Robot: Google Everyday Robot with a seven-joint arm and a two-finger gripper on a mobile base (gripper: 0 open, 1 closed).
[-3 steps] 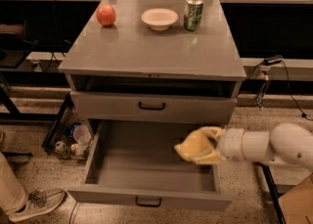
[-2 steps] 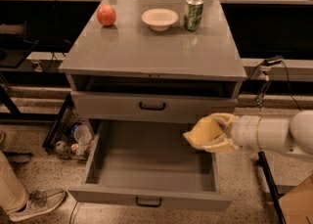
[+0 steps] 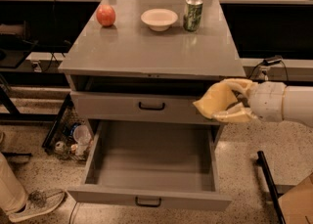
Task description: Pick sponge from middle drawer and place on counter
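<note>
My gripper point(image 3: 234, 101) reaches in from the right on a white arm and is shut on the pale yellow sponge point(image 3: 215, 100). It holds the sponge in the air at the cabinet's right front corner, above the open middle drawer point(image 3: 151, 162) and just below the counter point(image 3: 151, 52) edge. The drawer is pulled out and its inside looks bare. The drawer above it point(image 3: 146, 106) is pushed in.
On the counter's far part stand a red apple point(image 3: 105, 15), a white bowl point(image 3: 159, 19) and a green can point(image 3: 193, 14). A wire basket with clutter point(image 3: 71, 137) sits on the floor to the left. A person's shoe point(image 3: 39, 203) is at the bottom left.
My gripper has lifted the sponge up and out of the middle drawer, rising to the right, to about the height of the upper drawer's front.
</note>
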